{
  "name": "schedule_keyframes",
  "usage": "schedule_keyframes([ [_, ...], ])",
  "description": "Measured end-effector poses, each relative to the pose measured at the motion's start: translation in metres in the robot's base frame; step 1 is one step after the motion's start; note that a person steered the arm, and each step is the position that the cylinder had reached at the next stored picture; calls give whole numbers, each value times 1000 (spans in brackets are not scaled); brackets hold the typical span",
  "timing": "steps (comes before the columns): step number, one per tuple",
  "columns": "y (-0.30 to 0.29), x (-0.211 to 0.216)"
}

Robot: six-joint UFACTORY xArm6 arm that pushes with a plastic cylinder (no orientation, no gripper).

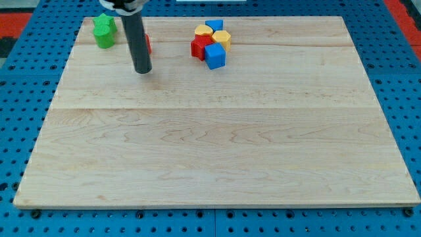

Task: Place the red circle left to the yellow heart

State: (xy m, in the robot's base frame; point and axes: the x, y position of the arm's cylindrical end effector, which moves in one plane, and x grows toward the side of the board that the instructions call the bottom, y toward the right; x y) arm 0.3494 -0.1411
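Note:
My tip (142, 70) rests on the board near the view's top left. A red block (148, 45) shows only as a sliver at the rod's right edge, just above the tip; the rod hides the rest, so I cannot tell its shape. Further right, near the top edge, is a tight cluster: a yellow block (203, 30), a blue block (214, 25), a second yellow block (222, 37), a red block (200, 47) and a blue cube (215, 56). I cannot tell which yellow block is the heart. The tip is well to the left of this cluster.
Green blocks (103, 31) sit at the board's top left corner, left of the rod. The wooden board (217, 145) lies on a blue perforated table (20, 99).

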Motion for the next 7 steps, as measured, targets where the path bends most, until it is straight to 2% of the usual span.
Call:
schedule_keyframes([
  [1, -10, 3],
  [2, 9, -40],
  [3, 22, -46],
  [4, 8, -18],
  [5, -14, -45],
  [7, -49, -69],
])
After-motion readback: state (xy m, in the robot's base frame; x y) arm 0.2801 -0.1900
